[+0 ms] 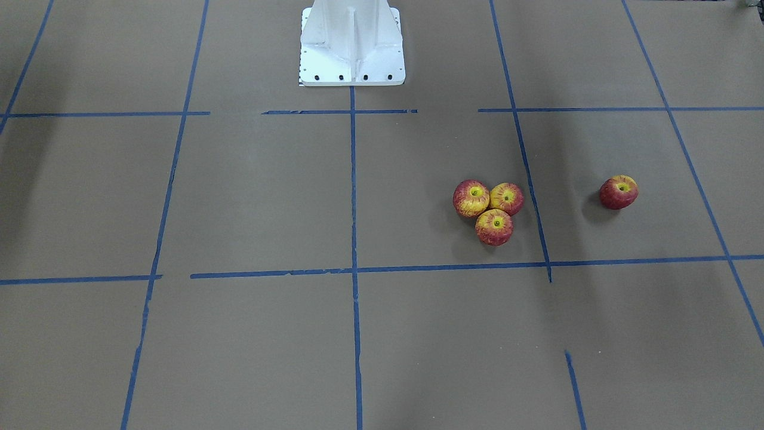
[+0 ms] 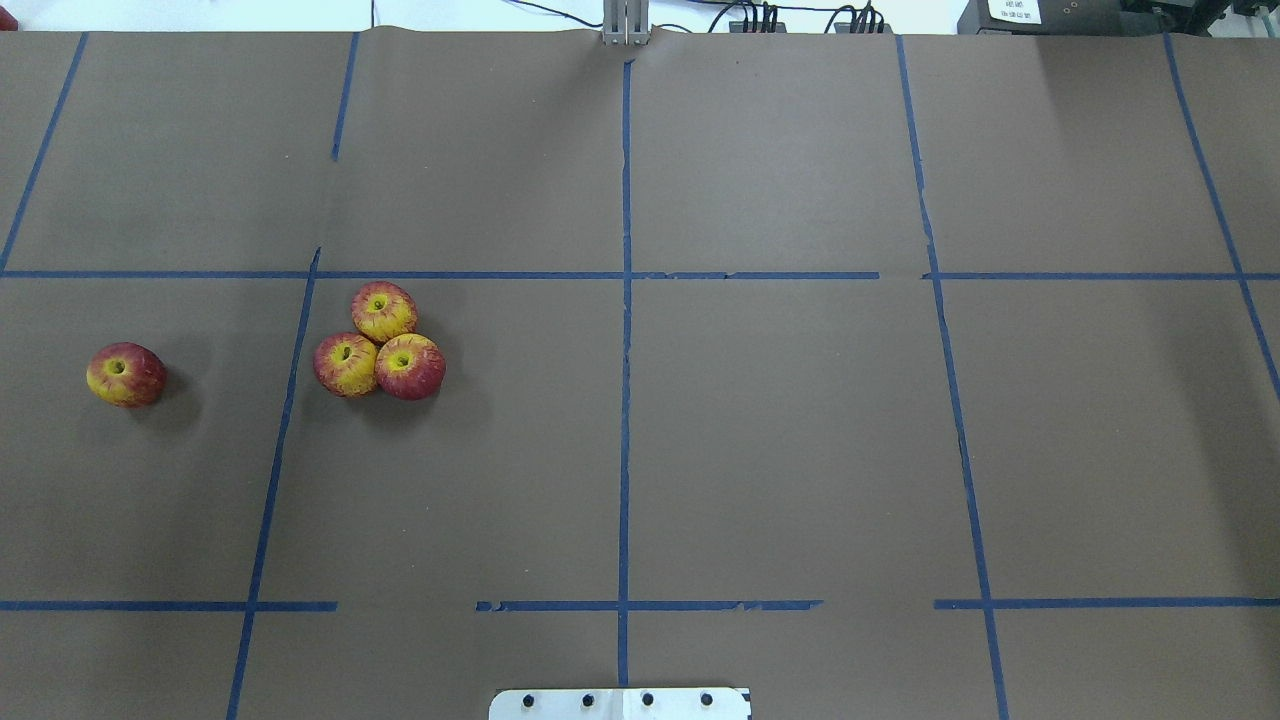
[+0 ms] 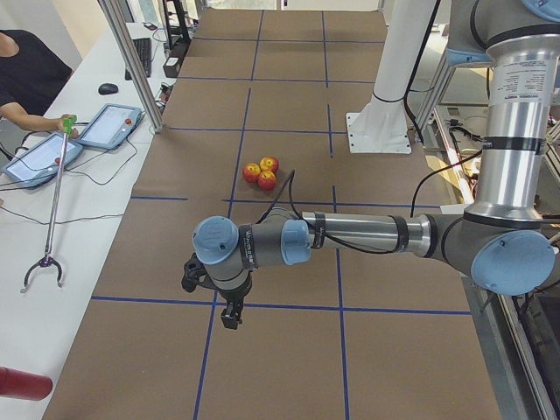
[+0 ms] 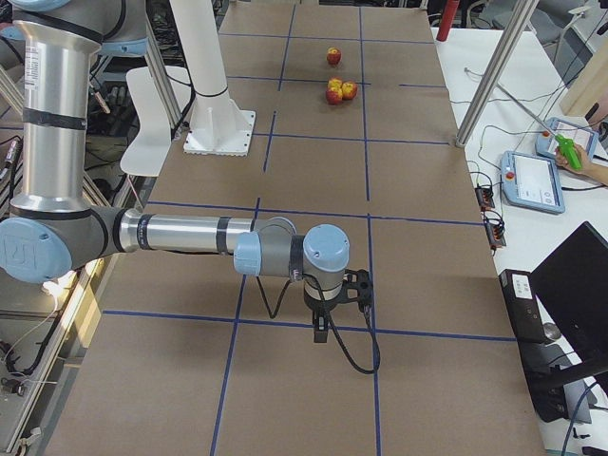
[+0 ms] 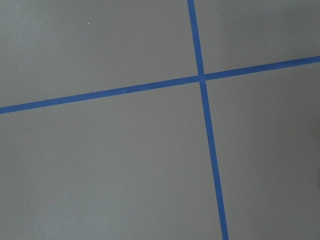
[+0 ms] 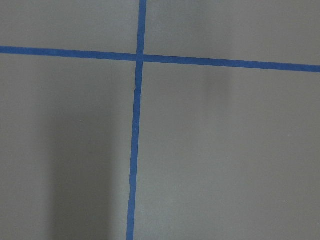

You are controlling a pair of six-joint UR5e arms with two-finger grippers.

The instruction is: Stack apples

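Observation:
Three red-and-yellow apples touch in a cluster on the brown table: one (image 2: pixel 384 311) at the far side, two (image 2: pixel 345 364) (image 2: pixel 410 366) nearer me. The cluster also shows in the front view (image 1: pixel 494 227). A fourth apple (image 2: pixel 126 374) lies alone, further to my left, also in the front view (image 1: pixel 619 192). All sit stem dimple up, none on top of another. My left gripper (image 3: pixel 229 317) shows only in the left side view, far from the apples. My right gripper (image 4: pixel 321 332) shows only in the right side view. Both are open.
Blue tape lines divide the brown table (image 2: pixel 780 430) into squares. The white robot base (image 1: pixel 352 45) stands at my edge. Operators' tablets (image 3: pixel 109 127) and a grabber stick (image 3: pixel 52 206) lie on the side table across from me. Both wrist views show only table and tape.

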